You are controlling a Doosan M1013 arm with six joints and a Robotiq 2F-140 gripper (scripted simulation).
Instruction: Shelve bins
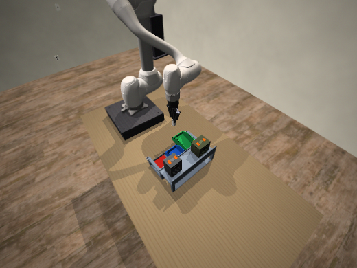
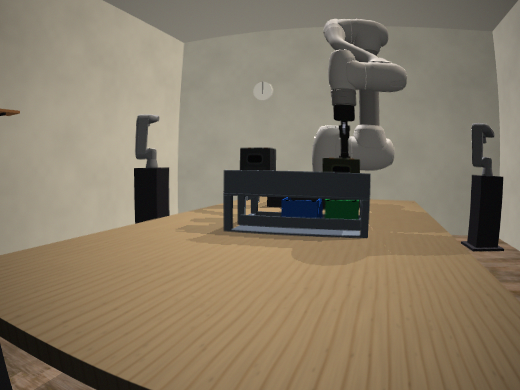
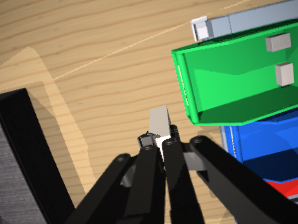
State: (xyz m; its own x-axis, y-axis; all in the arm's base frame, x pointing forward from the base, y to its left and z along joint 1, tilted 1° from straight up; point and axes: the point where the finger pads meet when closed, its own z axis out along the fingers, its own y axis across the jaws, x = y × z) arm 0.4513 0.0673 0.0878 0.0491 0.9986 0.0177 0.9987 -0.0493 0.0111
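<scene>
A grey shelf (image 1: 182, 161) stands mid-table. A green bin (image 1: 182, 139) juts out of the shelf on the side towards the arm's base, tilted. A blue bin (image 1: 174, 151) and a red bin (image 1: 160, 161) lie beside it under the top board. My gripper (image 1: 174, 121) hangs above the table just short of the green bin, fingers shut with nothing between them. In the wrist view the fingertips (image 3: 160, 142) sit left of the green bin (image 3: 240, 80), which holds two grey parts (image 3: 280, 57). The blue bin (image 3: 260, 145) and red bin (image 3: 285, 187) lie below it. From the front, the blue bin (image 2: 301, 207) and green bin (image 2: 342, 208) show inside the shelf.
Two dark boxes (image 1: 200, 146) (image 1: 172, 165) with orange marks sit on the shelf's top board. The arm's black base plate (image 1: 134, 117) lies close behind the gripper. Camera stands (image 2: 150, 170) (image 2: 484, 200) flank the table.
</scene>
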